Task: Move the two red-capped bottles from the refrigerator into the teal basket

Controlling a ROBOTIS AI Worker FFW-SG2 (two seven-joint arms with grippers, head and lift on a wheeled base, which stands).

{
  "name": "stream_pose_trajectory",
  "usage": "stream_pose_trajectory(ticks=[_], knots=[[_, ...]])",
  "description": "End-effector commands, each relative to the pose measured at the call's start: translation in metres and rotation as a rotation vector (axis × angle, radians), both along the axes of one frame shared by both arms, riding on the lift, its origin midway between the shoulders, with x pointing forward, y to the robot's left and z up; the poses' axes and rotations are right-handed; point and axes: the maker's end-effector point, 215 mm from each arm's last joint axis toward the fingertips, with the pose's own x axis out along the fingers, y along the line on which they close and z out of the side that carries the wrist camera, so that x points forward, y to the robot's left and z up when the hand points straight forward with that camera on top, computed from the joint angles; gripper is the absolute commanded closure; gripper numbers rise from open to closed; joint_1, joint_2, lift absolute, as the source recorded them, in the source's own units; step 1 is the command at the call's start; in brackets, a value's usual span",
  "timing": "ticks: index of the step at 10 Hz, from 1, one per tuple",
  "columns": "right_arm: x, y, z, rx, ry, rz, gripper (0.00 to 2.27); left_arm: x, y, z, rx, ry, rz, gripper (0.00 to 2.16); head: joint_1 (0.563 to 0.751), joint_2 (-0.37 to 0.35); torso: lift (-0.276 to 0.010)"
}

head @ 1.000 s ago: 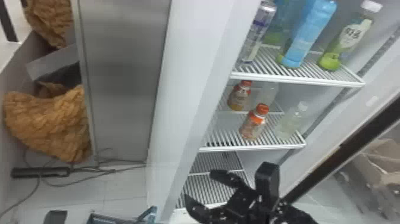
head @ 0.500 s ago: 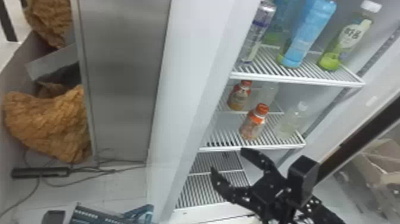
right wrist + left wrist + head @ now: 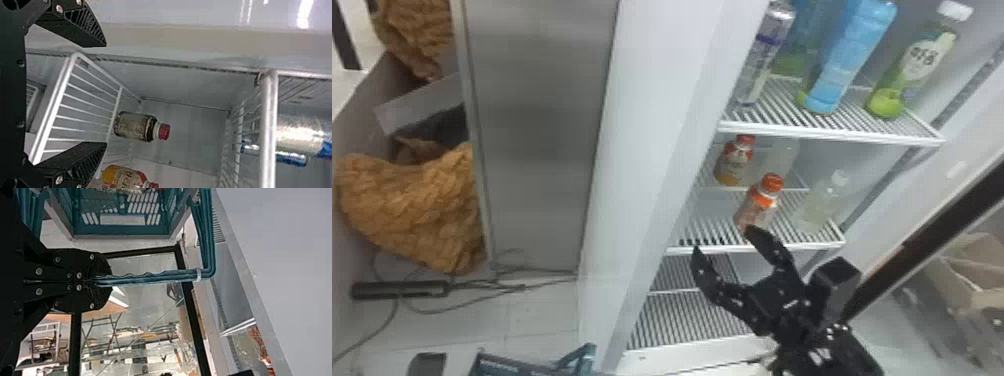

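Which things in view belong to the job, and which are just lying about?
Job:
- front red-capped bottle
- rear red-capped bottle
- teal basket
- left gripper, jaws shut on its handle
- right gripper, jaws open

Just there:
- light blue bottle
- white-capped green bottle
- black bar on the floor

In the head view we see a tall grey metal panel (image 3: 542, 140) above a pale floor (image 3: 542, 325), crumpled brown material (image 3: 417, 205) beside it, and a black power strip (image 3: 399, 290) among cables. Within a black-framed pane (image 3: 143, 268), our left wrist view shows a wooden-topped table (image 3: 105, 308) with pale legs.
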Motion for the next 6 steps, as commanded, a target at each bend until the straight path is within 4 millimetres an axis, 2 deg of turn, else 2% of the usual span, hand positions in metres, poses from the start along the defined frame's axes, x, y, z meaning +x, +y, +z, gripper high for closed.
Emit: stream_pose_trajectory(ticks=[1, 3, 6], knots=[[0.022, -0.004, -0.013, 0.021, -0.025, -0.019, 0.12, 0.0, -0.005, 0.001, -0.015, 0.001, -0.003, 1.17, 0.695, -0.35, -0.224], [0.045, -0.002, -0.03, 0.066, -0.022, -0.02, 0.12, 0.0, -0.009, 0.003, -0.021, -0.002, -0.014, 1.17, 0.695, -0.35, -0.224], [0.079, -0.015, -0.039, 0.055, -0.036, -0.041, 0.12, 0.0, -0.013, 0.004, -0.028, -0.002, -0.017, 1.17, 0.695, -0.35, -0.224]])
